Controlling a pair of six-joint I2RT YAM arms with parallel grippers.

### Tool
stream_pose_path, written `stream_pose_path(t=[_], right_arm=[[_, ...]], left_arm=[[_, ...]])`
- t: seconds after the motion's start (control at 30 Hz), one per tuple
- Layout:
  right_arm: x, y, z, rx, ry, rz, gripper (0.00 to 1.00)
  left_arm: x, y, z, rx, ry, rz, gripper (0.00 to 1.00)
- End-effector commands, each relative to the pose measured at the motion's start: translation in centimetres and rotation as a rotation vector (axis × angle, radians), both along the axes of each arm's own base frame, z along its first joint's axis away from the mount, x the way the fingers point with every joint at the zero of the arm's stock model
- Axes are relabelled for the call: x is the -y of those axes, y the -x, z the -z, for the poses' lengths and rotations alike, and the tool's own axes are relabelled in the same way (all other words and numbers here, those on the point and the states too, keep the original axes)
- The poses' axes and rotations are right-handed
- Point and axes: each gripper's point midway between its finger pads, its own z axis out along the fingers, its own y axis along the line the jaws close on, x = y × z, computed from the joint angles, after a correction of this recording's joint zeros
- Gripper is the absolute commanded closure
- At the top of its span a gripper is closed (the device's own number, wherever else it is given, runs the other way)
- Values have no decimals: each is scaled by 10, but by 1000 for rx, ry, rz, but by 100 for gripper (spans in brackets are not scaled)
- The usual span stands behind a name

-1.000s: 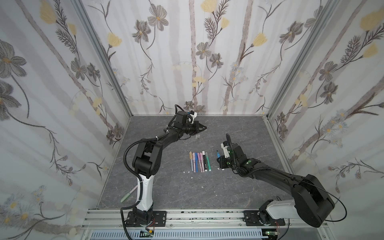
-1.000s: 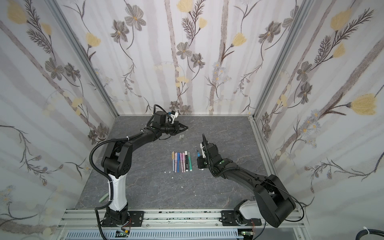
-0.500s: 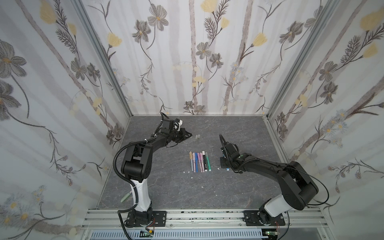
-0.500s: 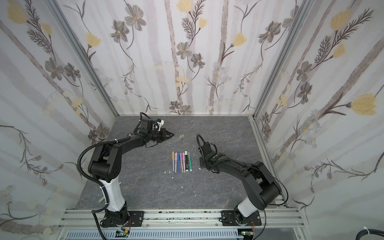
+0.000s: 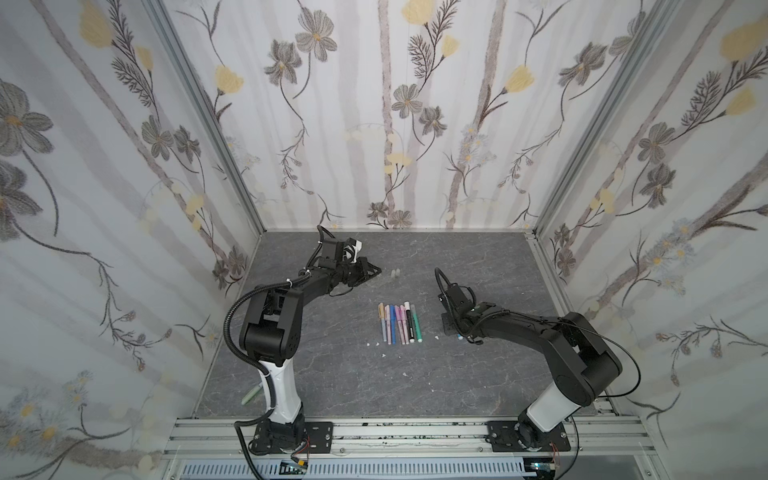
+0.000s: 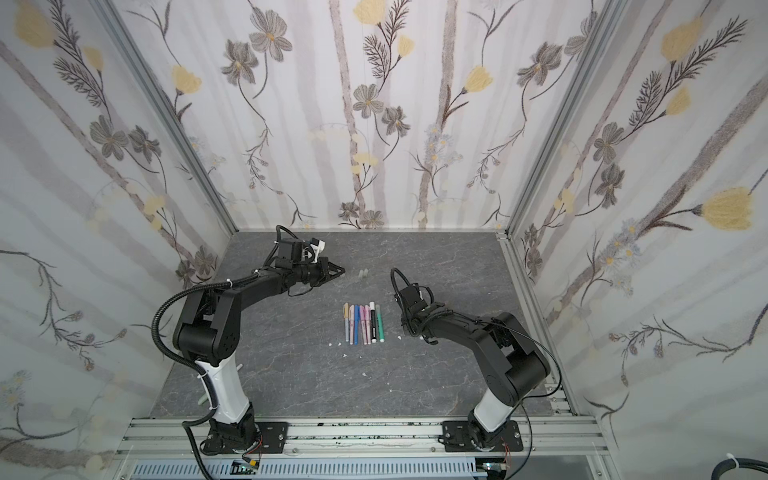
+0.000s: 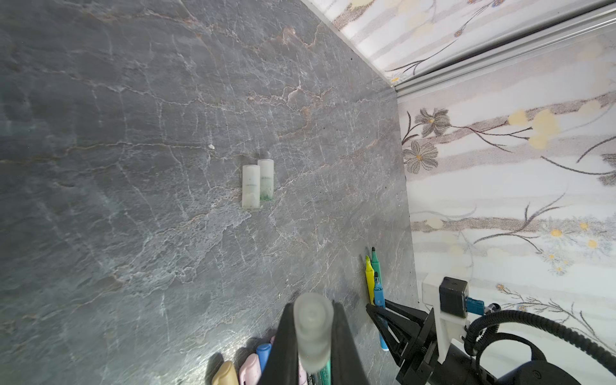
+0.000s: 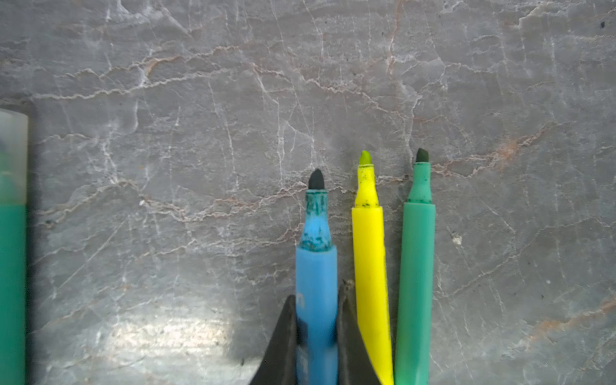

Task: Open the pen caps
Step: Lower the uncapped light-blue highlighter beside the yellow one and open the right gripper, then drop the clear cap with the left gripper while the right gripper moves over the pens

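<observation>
Left wrist view: left claw (image 7: pixel 312 305) pinches a translucent grey cap (image 7: pixel 313 333) | two loose caps (image 7: pixel 257 182) lie touching on the bench (image 7: pixel 133 166) (one green-stained) | right claw (image 8: pixel 316 293) grips the uncapped blue marker (image 8: pixel 316 250), just beside yellow marker (image 8: pixel 370 250) and green marker (image 8: pixel 418 250) | pen row (image 5: pixel 399 325) mid-bench.

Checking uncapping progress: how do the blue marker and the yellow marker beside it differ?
The blue marker is clamped in the right gripper; the yellow marker lies loose on the table. The blue marker's tip is dark and rounded; the yellow marker's is yellow-green. Both are uncapped.
</observation>
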Motion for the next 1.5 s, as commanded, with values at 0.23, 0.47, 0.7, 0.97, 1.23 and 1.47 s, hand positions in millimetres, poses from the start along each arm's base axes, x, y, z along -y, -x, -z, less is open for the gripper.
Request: stream_pose_path(t=[0.23,0.47,0.7,0.97,1.23,1.47], right_arm=[[4,-8,1,18,47,15,88],[5,-12,-1,22,61,18,84],[6,-15,-4,28,78,20,82],[7,-16,-4,25,91,21,78],[9,-15,2,9,108,21,76],[9,-19,-6,31,111,23,75]], left_arm=[[-1,1,-3,23,-3,-1,100],[-1,0,0,21,-3,2,100],[-1,0,1,19,-2,3,100],[-1,2,2,19,-1,6,100],[-6,-13,10,26,-65,-26,100],[-4,-35,27,12,-94,-45,100]])
